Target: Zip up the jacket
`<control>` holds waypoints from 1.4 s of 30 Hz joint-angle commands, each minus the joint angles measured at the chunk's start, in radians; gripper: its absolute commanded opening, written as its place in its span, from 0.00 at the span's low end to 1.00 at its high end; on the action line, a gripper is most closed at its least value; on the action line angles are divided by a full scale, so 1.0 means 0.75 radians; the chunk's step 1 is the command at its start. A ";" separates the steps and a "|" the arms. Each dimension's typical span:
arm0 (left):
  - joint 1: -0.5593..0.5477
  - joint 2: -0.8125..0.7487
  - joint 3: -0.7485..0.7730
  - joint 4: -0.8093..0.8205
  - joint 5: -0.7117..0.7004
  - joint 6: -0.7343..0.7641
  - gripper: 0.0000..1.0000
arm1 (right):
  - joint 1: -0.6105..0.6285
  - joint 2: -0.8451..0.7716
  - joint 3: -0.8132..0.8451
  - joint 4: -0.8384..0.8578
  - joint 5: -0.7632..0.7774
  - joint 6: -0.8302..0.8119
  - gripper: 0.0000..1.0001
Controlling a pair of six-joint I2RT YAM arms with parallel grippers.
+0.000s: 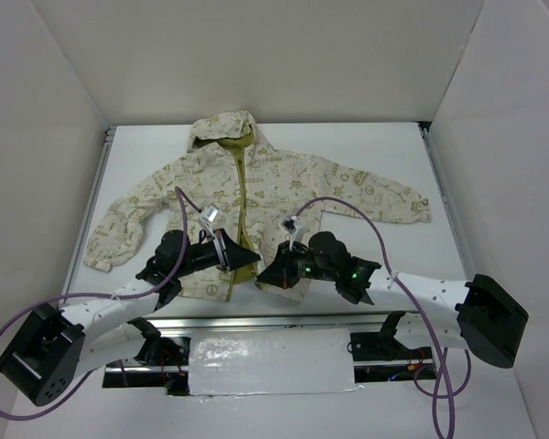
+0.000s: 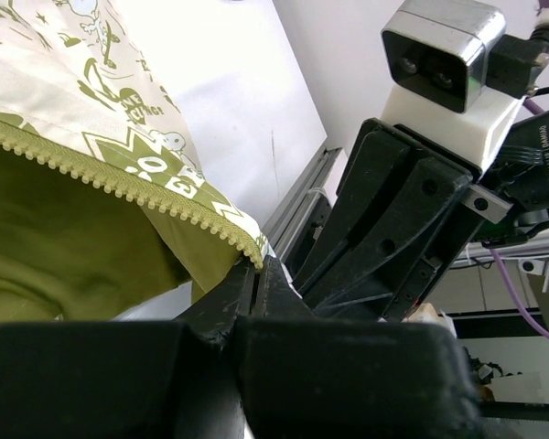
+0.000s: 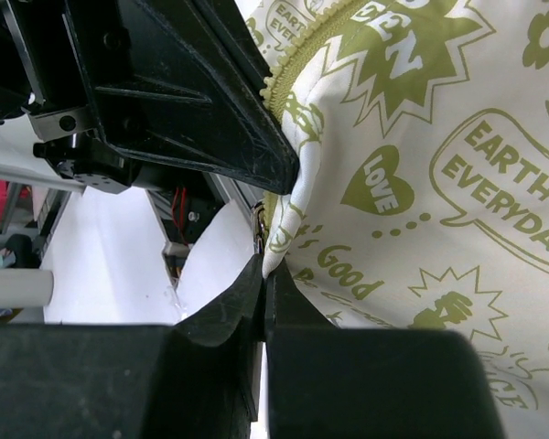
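The jacket [image 1: 293, 183] lies flat on the white table, hood at the far side, front open with the olive lining showing. My left gripper [image 1: 244, 259] is shut on the right zipper edge, just above its bottom end; the olive teeth [image 2: 119, 178] run into the closed left gripper [image 2: 256, 273]. My right gripper [image 1: 270, 274] is shut on the bottom corner of the right front panel [image 3: 439, 183], with a small metal zipper piece [image 3: 258, 224] just above the closed right gripper [image 3: 263, 273]. The two grippers almost touch at the hem.
A metal rail [image 1: 274, 320] runs along the table's near edge, with a white foil-covered pad [image 1: 270, 361] below it. White walls enclose the table on three sides. Purple cables [image 1: 188, 206] loop above both wrists.
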 commanded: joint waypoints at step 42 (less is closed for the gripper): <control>-0.007 -0.228 0.185 -0.610 -0.433 0.292 0.99 | -0.048 0.004 -0.054 0.173 -0.020 0.063 0.00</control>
